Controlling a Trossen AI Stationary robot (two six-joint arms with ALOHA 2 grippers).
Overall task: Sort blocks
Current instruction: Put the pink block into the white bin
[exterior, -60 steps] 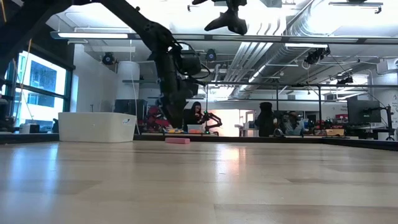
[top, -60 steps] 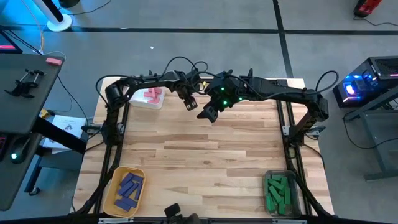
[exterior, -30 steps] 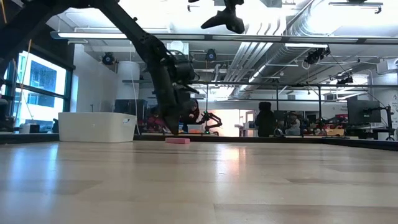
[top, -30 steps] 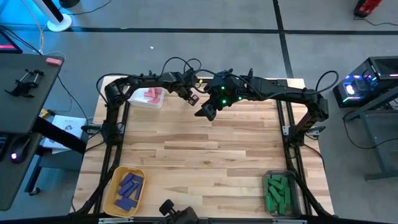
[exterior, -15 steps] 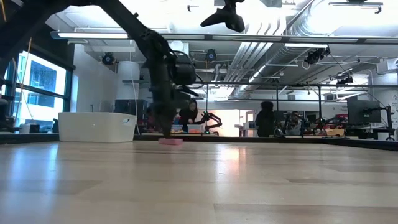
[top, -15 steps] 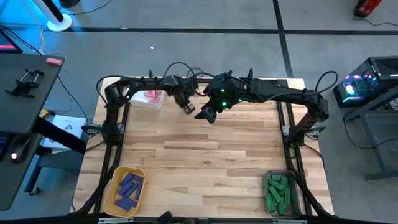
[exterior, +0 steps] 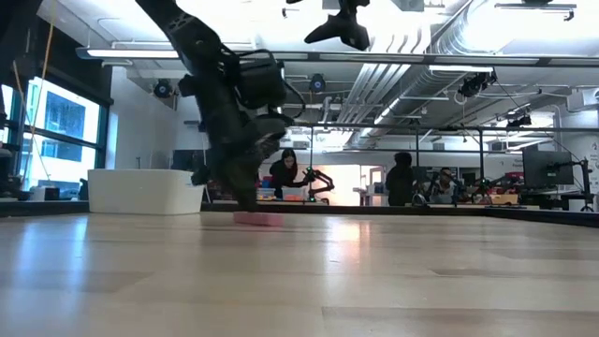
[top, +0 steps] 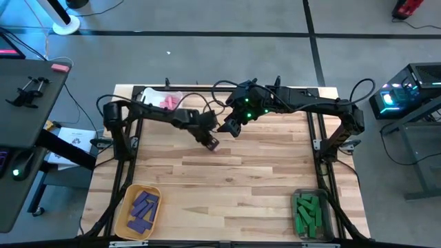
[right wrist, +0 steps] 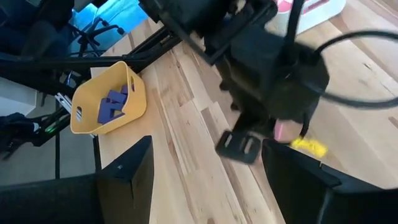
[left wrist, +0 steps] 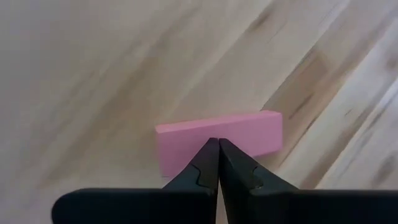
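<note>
The left gripper (left wrist: 218, 144) is down at the table (top: 248, 179) with its fingers pressed together, holding nothing, their tips just beside a pink block (left wrist: 217, 138) that lies flat on the wood near the middle of the far half. The right gripper (top: 229, 127) hangs close by above the table, fingers spread wide and empty. Purple blocks (top: 142, 209) fill the yellow bin (top: 124, 227), green blocks (top: 308, 212) the clear bin (top: 296, 231), pink ones (top: 165, 102) the white bin (exterior: 140, 190).

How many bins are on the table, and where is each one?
3. The white bin sits at the far left, holding pink blocks. The yellow bin is at the near left corner with purple blocks. The clear bin is at the near right with green blocks.
</note>
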